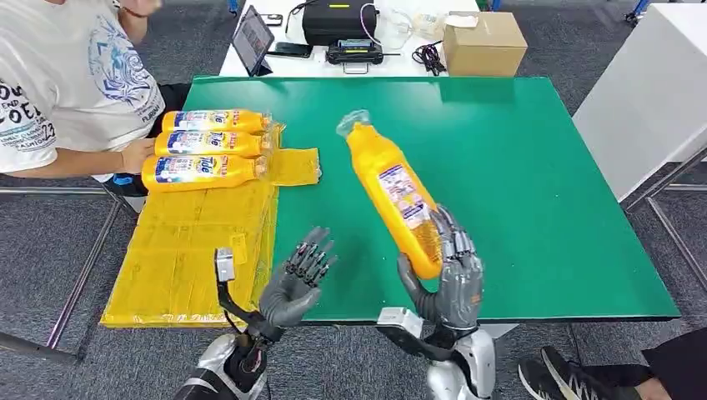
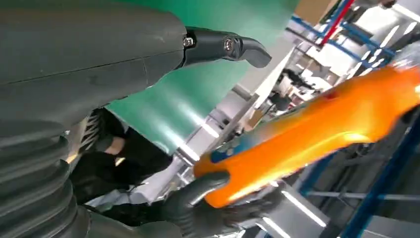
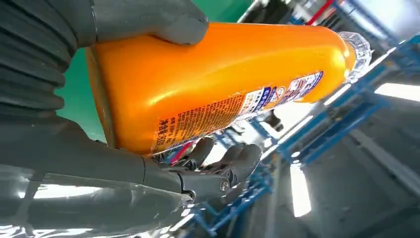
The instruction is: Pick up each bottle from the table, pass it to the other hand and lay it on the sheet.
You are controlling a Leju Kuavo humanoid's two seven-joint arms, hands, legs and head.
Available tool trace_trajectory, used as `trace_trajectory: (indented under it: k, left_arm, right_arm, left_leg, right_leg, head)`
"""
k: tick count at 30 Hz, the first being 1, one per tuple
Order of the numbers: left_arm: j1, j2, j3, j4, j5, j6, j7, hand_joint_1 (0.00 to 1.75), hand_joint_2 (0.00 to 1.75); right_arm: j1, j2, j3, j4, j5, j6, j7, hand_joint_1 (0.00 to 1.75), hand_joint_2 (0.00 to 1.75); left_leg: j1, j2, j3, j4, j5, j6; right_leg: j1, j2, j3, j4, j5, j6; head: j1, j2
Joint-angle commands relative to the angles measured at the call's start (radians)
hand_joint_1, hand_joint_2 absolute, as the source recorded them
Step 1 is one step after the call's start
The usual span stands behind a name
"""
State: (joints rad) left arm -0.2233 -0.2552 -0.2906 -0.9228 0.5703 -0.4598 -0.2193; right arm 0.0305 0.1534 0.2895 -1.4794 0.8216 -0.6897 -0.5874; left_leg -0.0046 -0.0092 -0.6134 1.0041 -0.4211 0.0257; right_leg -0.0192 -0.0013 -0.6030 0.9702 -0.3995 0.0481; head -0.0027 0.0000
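Holding bottle [image 1: 392,193] by base, right hand [image 1: 450,275] wrapped around; I judge plastic smooth, heavy; left hand [image 1: 298,279] spread, empty, should take middle.

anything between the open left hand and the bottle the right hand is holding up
Nothing visible does. The left hand is open beside the orange bottle, which the right hand grips at its base above the green table; only open air separates them.

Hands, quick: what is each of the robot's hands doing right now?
Left hand: open, fingers spread, holding nothing.
Right hand: holding the orange bottle near its base, raised above the green table.
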Motion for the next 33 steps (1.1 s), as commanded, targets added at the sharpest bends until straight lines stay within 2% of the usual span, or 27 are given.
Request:
trace_trajectory:
  k: [1, 7, 17, 25, 33]
  left_arm:
    - [-0.096, -0.012, -0.056, 0.173, -0.006, 0.034, 0.002, 0.0, 1.75]
    - [-0.14, -0.035, -0.04, 0.225, 0.006, 0.077, -0.005, 0.0, 1.75]
    - [-0.142, -0.036, -0.034, 0.228, 0.012, 0.076, -0.003, 0.0, 1.75]
    - [-0.161, -0.052, 0.066, 0.219, 0.12, 0.074, -0.009, 0.0, 1.75]
    - [-0.142, -0.053, 0.129, 0.168, 0.182, 0.054, -0.015, 0.0, 1.75]
  right_arm:
    - [-0.078, -0.004, 0.103, 0.07, 0.05, -0.008, 0.008, 1.75, 1.75]
    - [-0.145, -0.018, 0.259, 0.108, 0.026, -0.002, 0.028, 1.75, 1.75]
    - [-0.146, -0.025, 0.269, 0.109, 0.025, -0.004, 0.034, 1.75, 1.75]
    - [-0.174, -0.03, 0.368, 0.144, 0.01, 0.022, 0.046, 1.75, 1.75]
    - [-0.178, -0.042, 0.38, 0.153, 0.003, 0.063, 0.06, 1.75, 1.75]
  left_leg:
    - [0.001, 0.002, 0.005, 0.0, -0.002, -0.002]
    - [0.001, 0.004, 0.004, 0.0, -0.002, -0.001]
    - [0.001, 0.002, 0.004, 0.0, -0.002, -0.001]
    - [0.001, 0.002, 0.005, 0.0, -0.002, -0.002]
    - [0.002, 0.002, 0.005, 0.0, -0.002, -0.002]
  right_leg:
    - [0.001, 0.001, 0.004, -0.001, -0.001, -0.002]
    - [0.001, 0.003, 0.004, 0.0, -0.001, -0.002]
    - [0.001, 0.001, 0.004, -0.001, -0.001, -0.002]
    - [0.002, 0.002, 0.005, -0.001, -0.001, -0.002]
    - [0.002, 0.002, 0.005, -0.001, -0.001, -0.002]
  head:
    - [0.0, 0.0]
    - [0.0, 0.0]
    - [0.0, 0.0]
    - [0.001, 0.0]
    - [0.0, 0.0]
